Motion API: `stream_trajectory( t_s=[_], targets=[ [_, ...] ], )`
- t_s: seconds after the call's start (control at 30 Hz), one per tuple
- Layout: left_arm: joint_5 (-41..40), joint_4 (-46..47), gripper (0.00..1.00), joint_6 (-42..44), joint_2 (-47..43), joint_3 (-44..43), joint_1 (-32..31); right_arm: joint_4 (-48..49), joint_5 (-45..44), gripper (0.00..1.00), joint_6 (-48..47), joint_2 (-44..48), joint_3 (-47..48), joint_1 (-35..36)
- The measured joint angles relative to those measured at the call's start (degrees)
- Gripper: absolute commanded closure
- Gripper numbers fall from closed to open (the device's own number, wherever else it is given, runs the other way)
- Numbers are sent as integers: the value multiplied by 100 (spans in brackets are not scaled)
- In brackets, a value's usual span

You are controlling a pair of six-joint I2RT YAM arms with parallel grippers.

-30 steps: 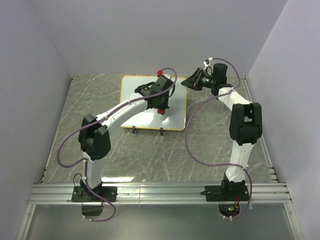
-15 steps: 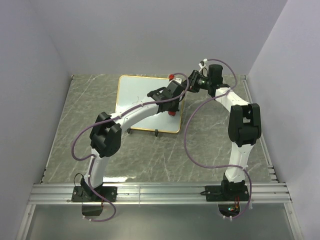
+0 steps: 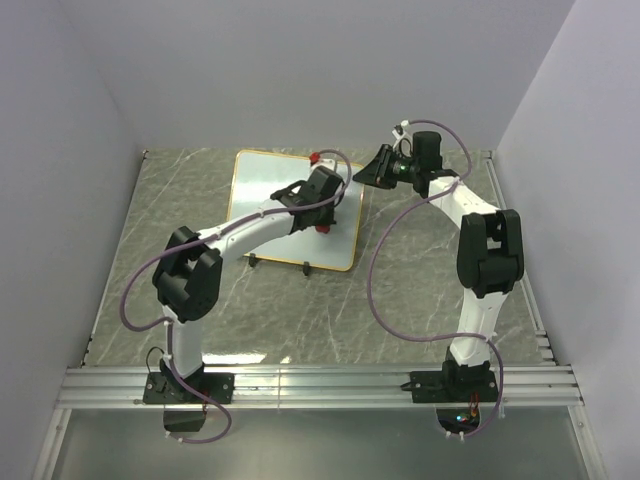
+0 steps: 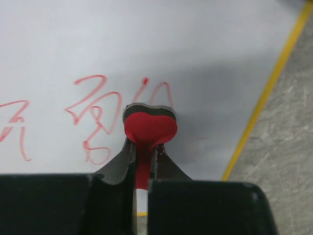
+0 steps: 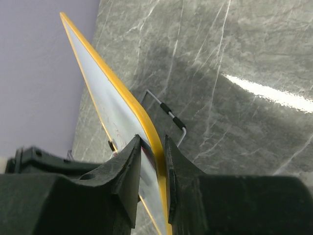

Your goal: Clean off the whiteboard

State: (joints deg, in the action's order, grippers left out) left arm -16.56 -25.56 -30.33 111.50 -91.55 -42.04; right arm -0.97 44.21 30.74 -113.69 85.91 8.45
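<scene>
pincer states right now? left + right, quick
Left pincer: closed, holding the red eraser, its head against the board.
Right pincer: closed on the yellow-rimmed edge of the whiteboard.

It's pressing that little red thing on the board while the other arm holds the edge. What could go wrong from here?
The right hand pinches only the thin yellow rim at one corner, so a hard wipe might twist the whiteboard loose or swing it across the smooth table. The left hand grips the red eraser by its narrow middle; it could tilt or slip and leave the red scribbles beside it.
</scene>
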Motion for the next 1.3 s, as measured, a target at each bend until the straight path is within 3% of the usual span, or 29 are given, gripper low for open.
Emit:
stream_trajectory(
  t_s=[0.33, 0.6, 0.87, 1.3],
  targets=[
    [33, 83, 100, -98, -264, 269, 573, -291, -133, 100, -83, 136, -101, 37],
    [-140, 2, 100, -57, 105, -271, -28, -437, -153, 100, -149, 229, -175, 35],
    [219, 431, 100, -129, 168, -7, -527, -481, -103, 100, -264, 313, -225, 57],
    [680, 1130, 100, -509, -966, 1884, 407, -494, -131, 100, -345, 363, -269, 79]
  ],
)
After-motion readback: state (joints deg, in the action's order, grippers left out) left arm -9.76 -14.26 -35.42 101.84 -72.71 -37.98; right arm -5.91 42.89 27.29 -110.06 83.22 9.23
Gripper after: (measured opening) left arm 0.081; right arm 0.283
